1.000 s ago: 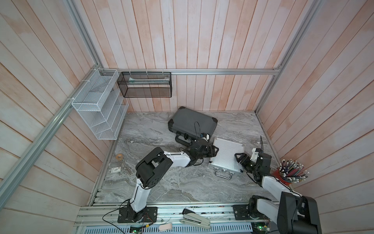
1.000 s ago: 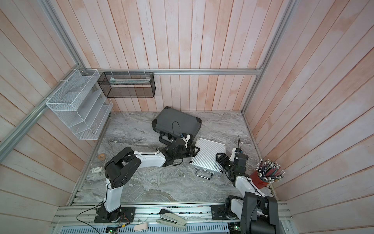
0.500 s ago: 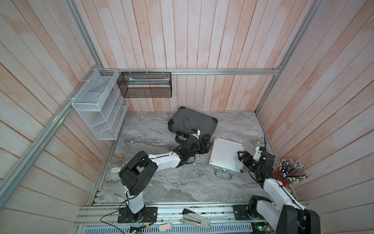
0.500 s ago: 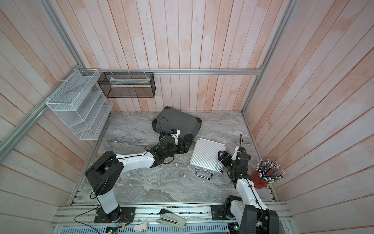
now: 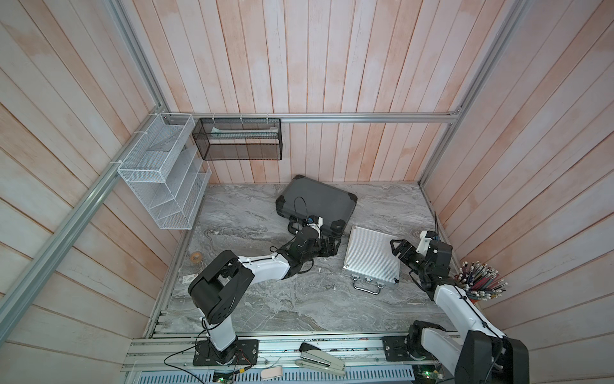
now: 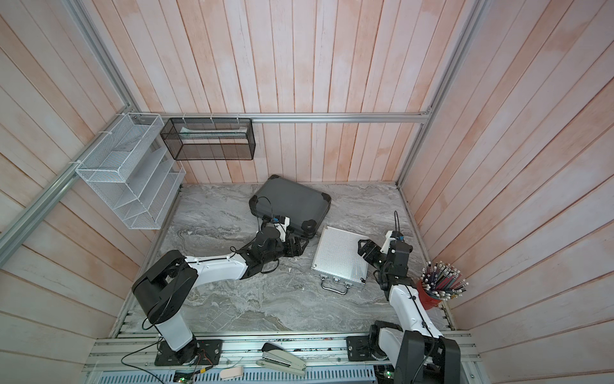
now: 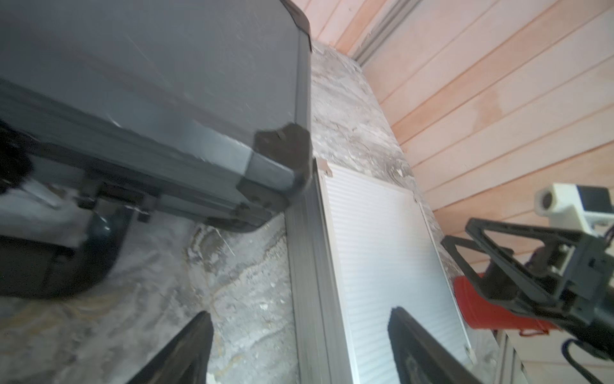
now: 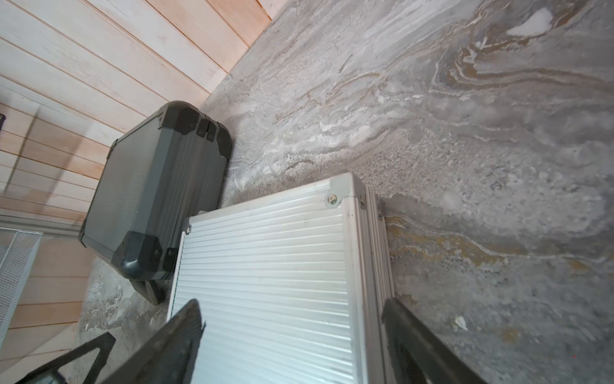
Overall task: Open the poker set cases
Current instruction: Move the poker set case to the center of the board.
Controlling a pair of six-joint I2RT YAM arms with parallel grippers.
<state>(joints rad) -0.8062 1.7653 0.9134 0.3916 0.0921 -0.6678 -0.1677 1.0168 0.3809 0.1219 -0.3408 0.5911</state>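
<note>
spread-apart left gripper (image 5: 329, 247) and right gripper (image 5: 397, 247) flank the shut silver aluminium case (image 5: 372, 262) at 10 and 2 o'clock, likely to brace it.

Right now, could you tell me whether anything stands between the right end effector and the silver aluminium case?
Nothing visible does. The open right end effector sits at a side edge of the ribbed silver aluminium case, with bare marble tabletop beside it; the dark grey case lies beyond.
</note>
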